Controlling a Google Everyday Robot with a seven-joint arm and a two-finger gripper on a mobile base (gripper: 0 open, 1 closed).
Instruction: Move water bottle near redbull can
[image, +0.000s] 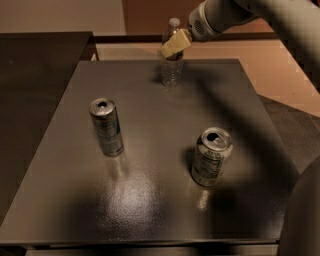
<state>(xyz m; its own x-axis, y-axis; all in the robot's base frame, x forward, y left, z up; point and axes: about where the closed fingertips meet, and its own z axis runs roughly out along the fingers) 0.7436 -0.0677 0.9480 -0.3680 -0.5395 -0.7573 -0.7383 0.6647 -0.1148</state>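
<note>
The water bottle (172, 67) stands upright at the far edge of the dark table (150, 200), clear and ribbed with a white cap. My gripper (175, 44) is at the bottle's upper part, reaching in from the upper right and covering it just below the neck. The redbull can (106, 127), tall and slim, stands upright at the table's left middle, well in front and to the left of the bottle.
A wider silver can (211, 156) with text print stands at the right front of the table. A second dark table (40, 75) adjoins on the left. The arm (240, 15) crosses the top right. Tan floor lies beyond the table.
</note>
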